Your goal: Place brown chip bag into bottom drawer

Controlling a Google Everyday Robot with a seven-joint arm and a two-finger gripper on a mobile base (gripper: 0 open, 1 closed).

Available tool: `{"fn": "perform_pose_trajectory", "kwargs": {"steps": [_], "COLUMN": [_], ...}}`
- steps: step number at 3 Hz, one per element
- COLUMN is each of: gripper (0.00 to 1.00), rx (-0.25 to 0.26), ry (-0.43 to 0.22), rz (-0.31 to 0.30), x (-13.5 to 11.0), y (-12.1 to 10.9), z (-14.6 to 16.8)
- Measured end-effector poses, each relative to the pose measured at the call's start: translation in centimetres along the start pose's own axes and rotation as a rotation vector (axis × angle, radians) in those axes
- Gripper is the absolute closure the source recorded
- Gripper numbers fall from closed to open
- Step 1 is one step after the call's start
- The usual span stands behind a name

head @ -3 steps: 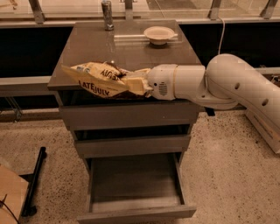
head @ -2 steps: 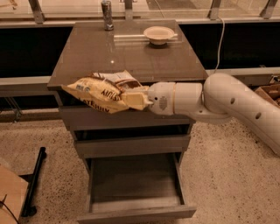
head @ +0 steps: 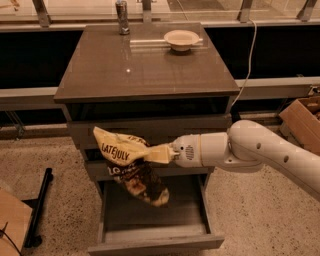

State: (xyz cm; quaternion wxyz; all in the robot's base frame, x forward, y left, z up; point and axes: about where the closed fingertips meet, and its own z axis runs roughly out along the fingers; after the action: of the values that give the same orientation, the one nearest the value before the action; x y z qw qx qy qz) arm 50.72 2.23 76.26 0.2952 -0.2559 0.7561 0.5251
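Observation:
The brown chip bag (head: 131, 165), tan-yellow at the top with "LATE JULY" lettering and dark brown below, hangs in front of the cabinet's middle drawers, over the open bottom drawer. My gripper (head: 170, 152) is shut on the bag's right tan end and comes in from the right on the white arm (head: 250, 150). The bottom drawer (head: 155, 240) is pulled out, its wide shallow grey-brown tray showing below the bag. The bag's lower end dangles just above the tray's back half.
A small beige bowl (head: 181, 39) and a metal can (head: 121, 10) stand at the back of the cabinet top (head: 130, 70). A cardboard box (head: 306, 117) sits on the right floor, another at the bottom left (head: 12, 220). A black stand leg (head: 39, 207) lies left of the drawer.
The gripper has lowered the bag from the cabinet top's front edge down past the upper drawers, and the bag now hangs more vertically over the open bottom drawer.

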Motion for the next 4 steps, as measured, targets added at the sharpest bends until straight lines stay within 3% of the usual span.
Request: {"fn": "perform_pose_trajectory", "kwargs": {"steps": [1,2,3,4], "gripper": [1.0,1.0,1.0,1.0], "rx": [0.077,0.195,0.26,0.285], "ry": [0.028,0.026,0.036,0.038], "rz": [0.047,0.014,-0.043,-0.064], "x": [2.9,4.5,6.2,9.6], "y": [-3.6,-8.8,-12.5,-16.9], "z": [0.1,0.4,1.1,2.3]}}
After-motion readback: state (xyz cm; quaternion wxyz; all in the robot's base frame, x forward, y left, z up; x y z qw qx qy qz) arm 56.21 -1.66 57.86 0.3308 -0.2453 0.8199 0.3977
